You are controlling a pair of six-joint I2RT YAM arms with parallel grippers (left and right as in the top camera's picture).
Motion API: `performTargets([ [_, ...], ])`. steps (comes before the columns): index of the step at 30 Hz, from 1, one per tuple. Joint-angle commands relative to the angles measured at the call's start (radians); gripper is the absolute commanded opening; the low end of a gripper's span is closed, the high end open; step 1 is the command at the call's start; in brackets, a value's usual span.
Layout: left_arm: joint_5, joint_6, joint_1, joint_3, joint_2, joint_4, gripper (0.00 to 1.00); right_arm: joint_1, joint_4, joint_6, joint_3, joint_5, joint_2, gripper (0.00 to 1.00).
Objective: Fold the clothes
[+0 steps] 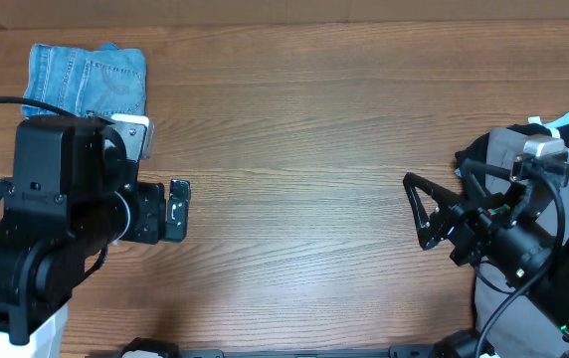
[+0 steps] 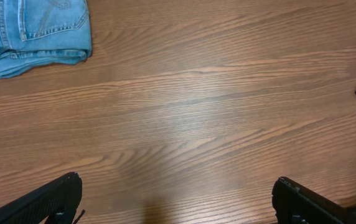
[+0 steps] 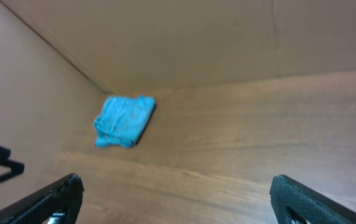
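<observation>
The jeans (image 1: 88, 80) are lying as a small folded packet at the top left corner of the table (image 1: 294, 119) in the overhead view, flat on the wood. A stitched pocket is facing up. The left arm (image 1: 56, 199) is covering the packet's lower edge from above; whether it is touching the denim, I cannot tell.

The left gripper (image 1: 179, 209) is hanging over bare wood below the packet and is pointing toward the middle of the table. Its jaws are standing wide apart and are holding nothing. In the left wrist view its two black fingers (image 2: 47, 202) are showing at the bottom corners with only wood grain between them, and the jeans (image 2: 32, 34) are sitting in the upper left corner, well apart from them.

The right gripper (image 1: 419, 211) is hanging at the right side of the table and is pointing left, toward the centre. Its jaws are also spreading wide and are gripping nothing. In the right wrist view the jeans (image 3: 123, 121) are appearing across the table as a bright blue, blurred patch, near the line where the wood is meeting a plain brown wall (image 3: 196, 37).

Behind the right arm (image 1: 538, 254), at the right edge, a pile (image 1: 498, 149) of grey, dark and light-blue cloth is lying, partly hidden by the arm. The two grippers are facing each other, well apart.
</observation>
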State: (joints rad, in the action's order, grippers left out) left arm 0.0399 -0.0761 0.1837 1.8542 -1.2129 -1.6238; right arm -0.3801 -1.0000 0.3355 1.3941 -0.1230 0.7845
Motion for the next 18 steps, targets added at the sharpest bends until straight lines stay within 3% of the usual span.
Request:
performTargets([
  [1, -0.014, -0.017, 0.007, 0.0, -0.011, 0.005, 1.0, 0.002, -0.026, -0.01, 0.015, 0.01, -0.002, 1.0],
  [18, -0.014, -0.017, 0.007, 0.0, -0.031, 0.005, 1.0, 0.002, -0.108, -0.055, 0.014, 0.304, -0.002, 1.0],
])
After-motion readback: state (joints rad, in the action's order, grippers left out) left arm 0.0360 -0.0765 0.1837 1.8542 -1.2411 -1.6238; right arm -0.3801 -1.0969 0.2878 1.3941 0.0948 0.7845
